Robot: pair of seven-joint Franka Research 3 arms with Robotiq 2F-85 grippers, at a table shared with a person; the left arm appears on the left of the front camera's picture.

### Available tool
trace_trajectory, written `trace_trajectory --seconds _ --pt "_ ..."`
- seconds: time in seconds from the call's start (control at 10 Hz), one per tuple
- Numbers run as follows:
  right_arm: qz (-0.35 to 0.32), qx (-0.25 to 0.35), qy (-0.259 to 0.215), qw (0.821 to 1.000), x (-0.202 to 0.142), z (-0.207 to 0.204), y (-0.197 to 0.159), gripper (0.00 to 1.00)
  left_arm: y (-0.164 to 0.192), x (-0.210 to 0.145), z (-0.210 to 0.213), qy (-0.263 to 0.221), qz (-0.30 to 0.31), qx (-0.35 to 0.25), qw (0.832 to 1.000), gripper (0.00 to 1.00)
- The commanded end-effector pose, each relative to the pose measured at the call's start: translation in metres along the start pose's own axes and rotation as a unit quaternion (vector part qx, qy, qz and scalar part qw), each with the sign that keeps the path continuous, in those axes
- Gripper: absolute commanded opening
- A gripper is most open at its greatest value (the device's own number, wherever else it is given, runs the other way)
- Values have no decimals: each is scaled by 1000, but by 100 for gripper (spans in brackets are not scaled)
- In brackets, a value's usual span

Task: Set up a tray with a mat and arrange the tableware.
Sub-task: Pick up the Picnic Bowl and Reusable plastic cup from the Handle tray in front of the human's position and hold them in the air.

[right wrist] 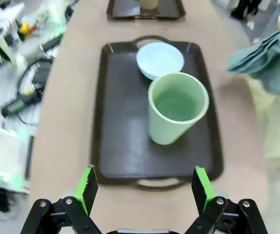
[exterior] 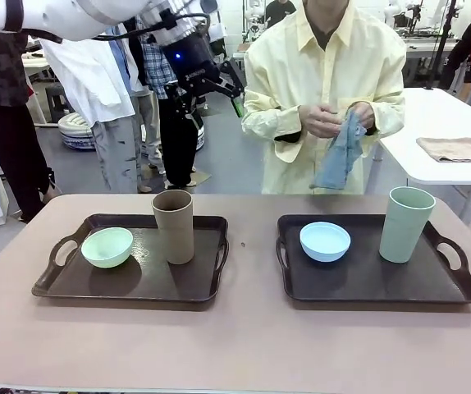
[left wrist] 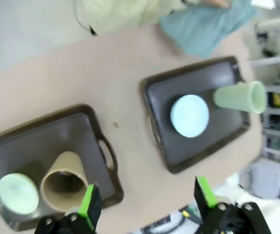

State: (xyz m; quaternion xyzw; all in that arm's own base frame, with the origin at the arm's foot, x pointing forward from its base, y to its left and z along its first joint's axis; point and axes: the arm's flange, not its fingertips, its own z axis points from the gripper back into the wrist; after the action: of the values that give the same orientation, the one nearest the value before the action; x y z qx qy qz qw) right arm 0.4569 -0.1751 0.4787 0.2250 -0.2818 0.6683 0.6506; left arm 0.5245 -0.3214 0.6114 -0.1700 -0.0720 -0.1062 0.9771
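Your left pincer [left wrist: 145,191] is wide open, up over the table [left wrist: 57,83]. Your right pincer [right wrist: 143,179] is wide open too, up beyond the right end of the tray [right wrist: 115,122] with the pale green cup [right wrist: 176,107].

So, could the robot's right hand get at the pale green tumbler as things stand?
Probably yes: the right hand hangs open off to the right of the tray, and nothing covers the upright pale green tumbler.

Left wrist view: motion-blurred throughout; blue cloth [left wrist: 203,29] cut by top edge. Right wrist view: far tray [right wrist: 145,12] and brown tumbler [right wrist: 149,4] cropped at top. Dark speck [exterior: 243,244] on table [exterior: 235,345]: too small to identify.
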Motion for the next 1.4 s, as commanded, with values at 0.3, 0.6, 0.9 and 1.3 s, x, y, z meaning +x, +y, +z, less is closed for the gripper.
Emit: trace_trajectory --seconds 0.3,0.6,0.9,1.3 --pt "11 -35 -48 998 -24 -33 -33 100 -73 23 -84 22 -11 105 994 100" --pt "-35 -2 -61 998 -12 -66 -57 100 -103 29 -122 11 -25 157 987 100" --pt "-47 22 -40 998 2 -93 -69 100 -116 30 -141 -7 -55 182 982 100" --pt "-35 20 -54 998 1 -92 -63 100 -107 20 -143 -1 -62 162 985 100"
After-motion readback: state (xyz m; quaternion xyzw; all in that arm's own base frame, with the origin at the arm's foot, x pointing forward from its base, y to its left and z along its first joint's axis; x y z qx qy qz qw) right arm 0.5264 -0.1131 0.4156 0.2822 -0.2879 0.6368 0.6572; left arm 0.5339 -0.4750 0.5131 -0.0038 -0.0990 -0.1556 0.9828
